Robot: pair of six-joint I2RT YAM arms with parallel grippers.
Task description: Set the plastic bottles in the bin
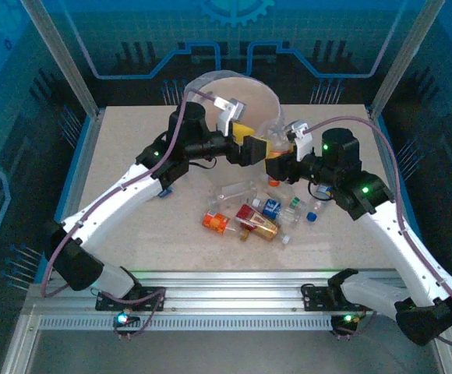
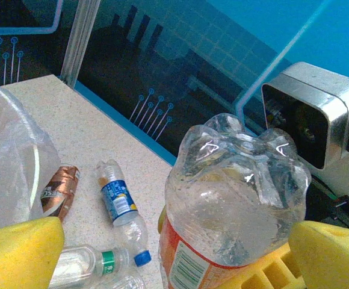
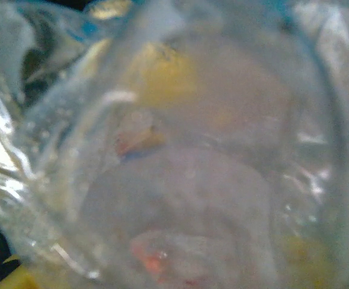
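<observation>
Left jaws released, their yellow pads (image 2: 21,253) standing wide apart. An orange-labelled bottle (image 2: 234,198) of clear plastic sits between them, its moulded base towards the wrist camera, close against one pad with a gap to the other. The right jaws face the left jaws across this bottle. Blurred clear plastic lies hard against them, and they are clenched on it. The bin (image 1: 210,82) stands just behind both jaws. The remaining bottles (image 1: 249,214) lie on the desk (image 1: 132,171) beneath them.

Clear bottle (image 2: 234,192), orange-red label (image 2: 189,262)
</observation>
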